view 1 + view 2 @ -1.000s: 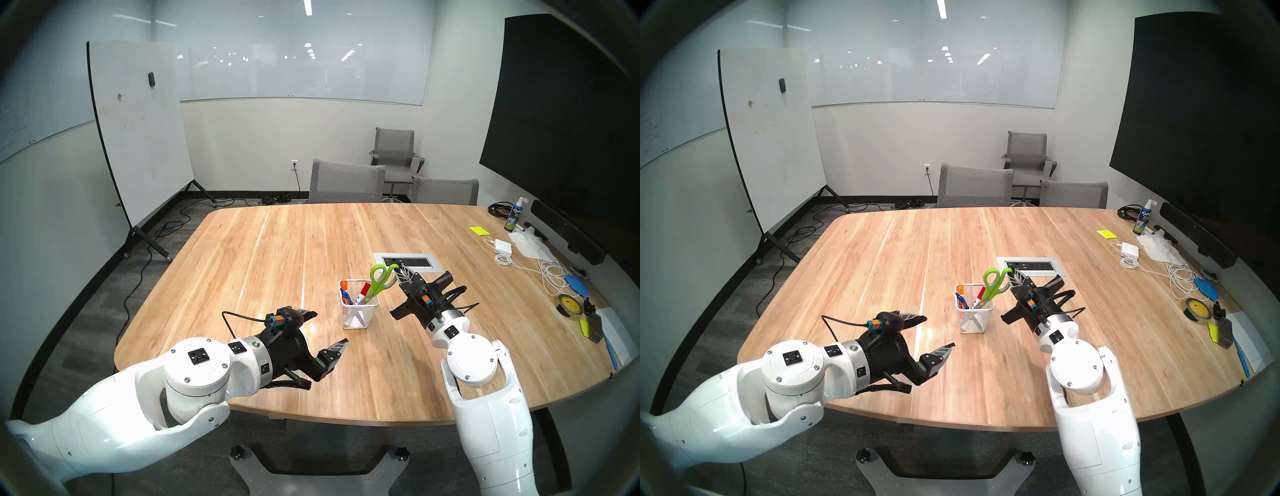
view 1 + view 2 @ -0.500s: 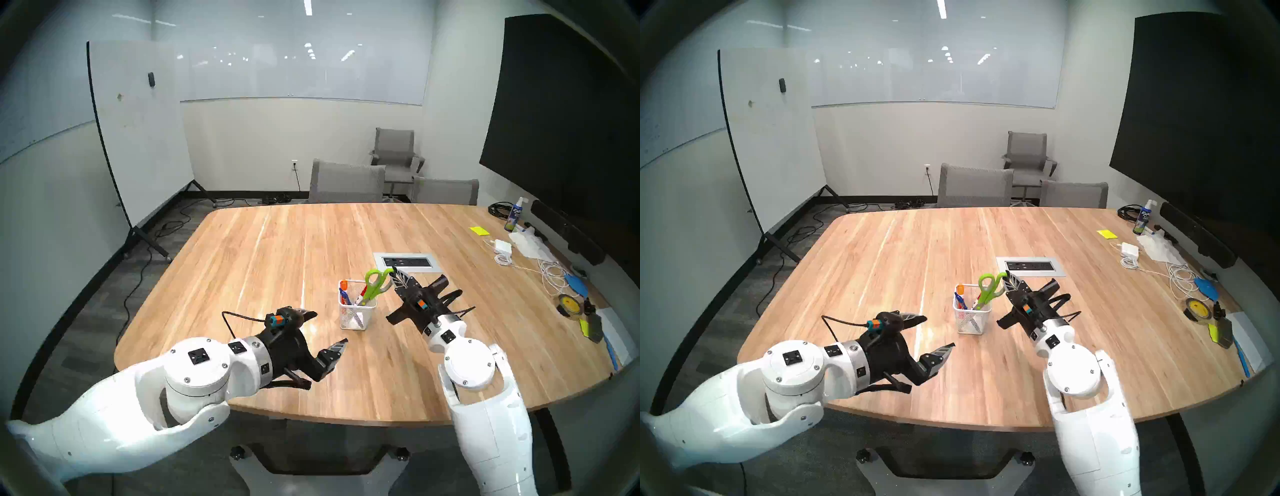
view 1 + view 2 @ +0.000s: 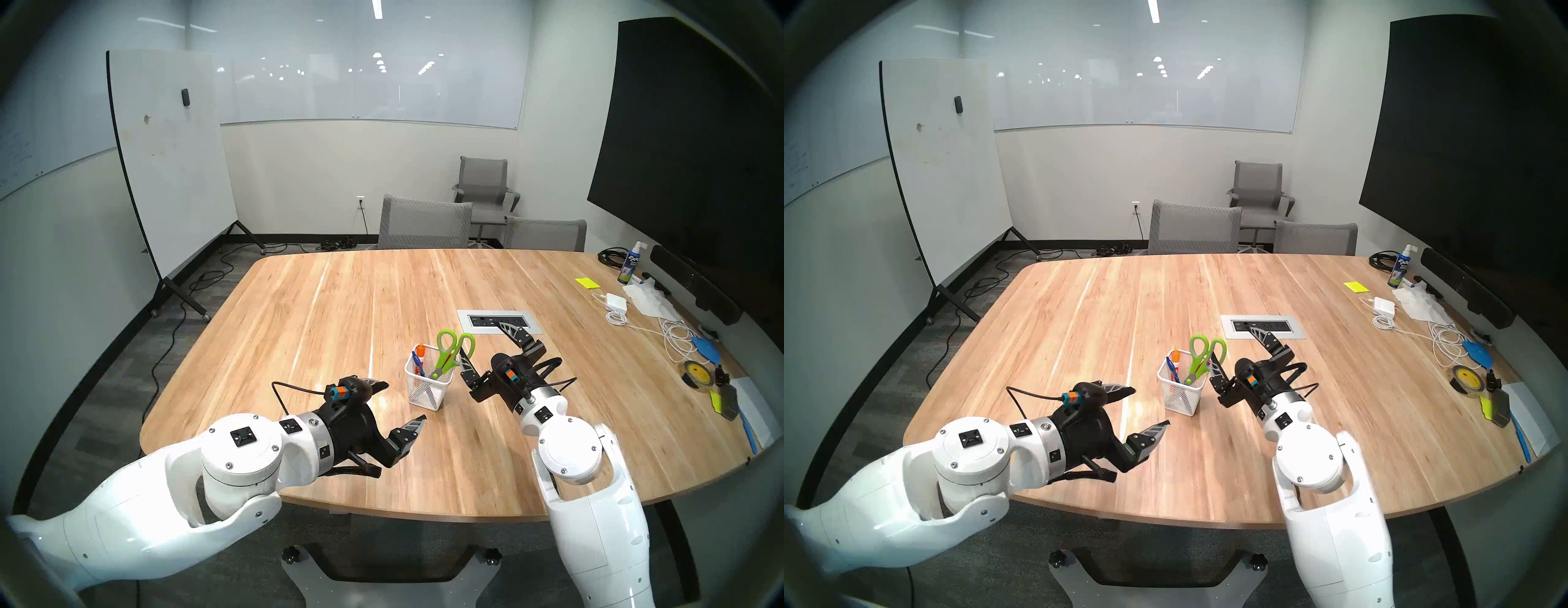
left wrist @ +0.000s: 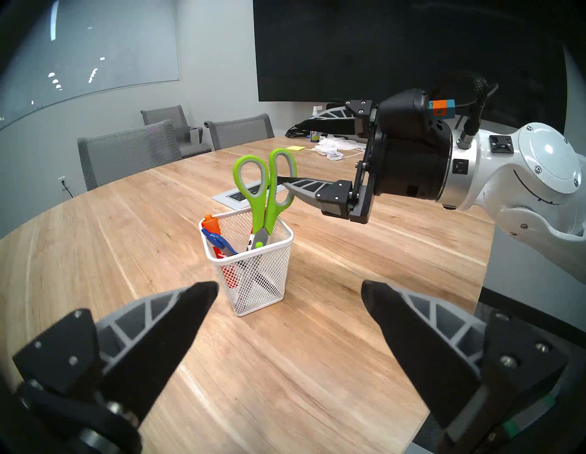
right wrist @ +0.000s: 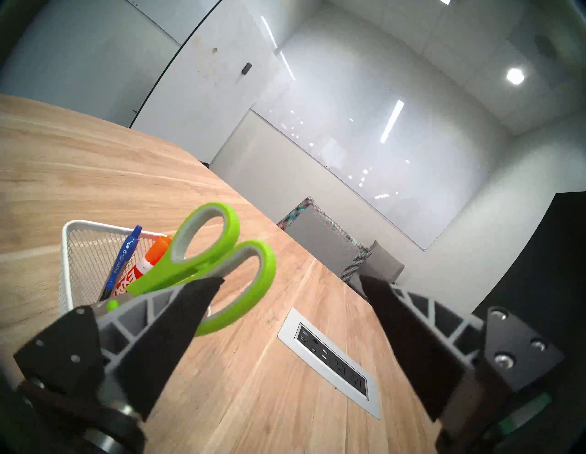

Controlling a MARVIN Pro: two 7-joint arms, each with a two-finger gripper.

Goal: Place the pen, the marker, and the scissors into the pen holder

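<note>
Wooden counter [image 3: 339, 322] carries our pen holder [image 4: 253, 279]; scissors [image 4: 264, 193], pen [image 4: 218, 241], marker [image 4: 211, 224] inside. Both fingers released; our right gripper [image 4: 290, 155] brushing handles could topple it.

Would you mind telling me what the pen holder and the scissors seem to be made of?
The pen holder: apparently white-coated wire mesh, since its contents show through a fine grid under a solid rim. The scissors: handles look like matte lime-green plastic with grey lining; the blade stub appears to be grey metal.
</note>
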